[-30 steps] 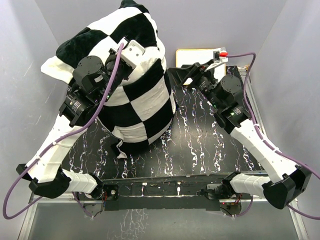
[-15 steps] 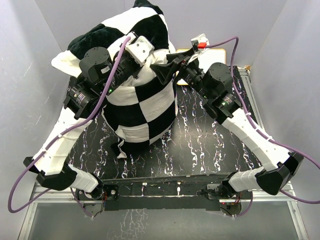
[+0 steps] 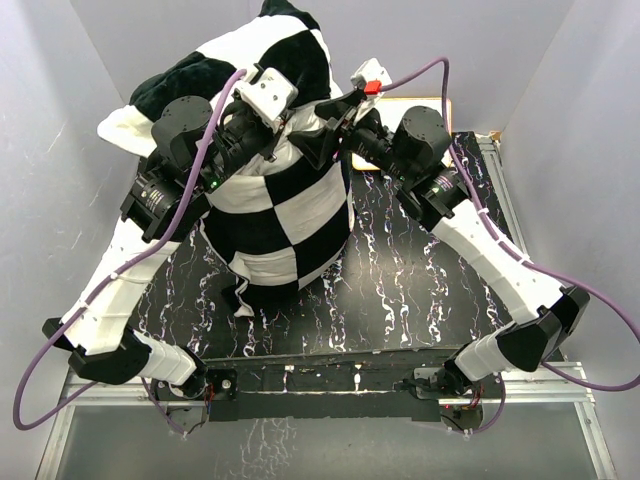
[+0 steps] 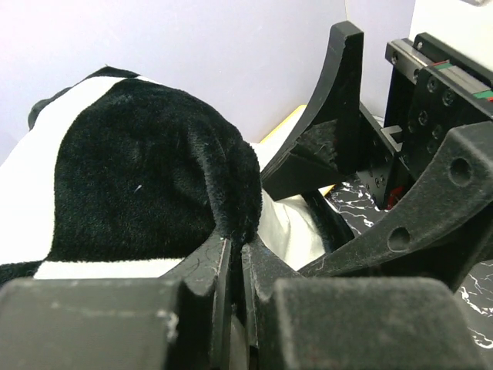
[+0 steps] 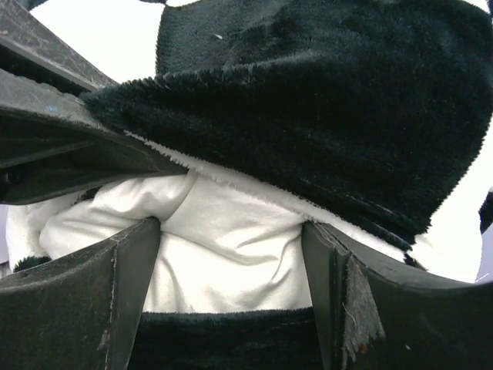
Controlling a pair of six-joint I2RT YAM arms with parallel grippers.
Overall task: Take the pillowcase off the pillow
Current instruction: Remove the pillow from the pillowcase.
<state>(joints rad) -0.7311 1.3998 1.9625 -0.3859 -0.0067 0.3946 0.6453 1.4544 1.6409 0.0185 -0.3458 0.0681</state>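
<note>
At the upper left, the left jaws pinch the pillowcase (image 3: 285,210) while the right jaws sit spread around the white pillow (image 5: 231,254), which could slip free if they bite too little stuffing.

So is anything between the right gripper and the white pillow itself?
Nothing visible. The open right gripper straddles bare pillow at the opening, while the left gripper pinches the pillowcase edge just above it.
</note>
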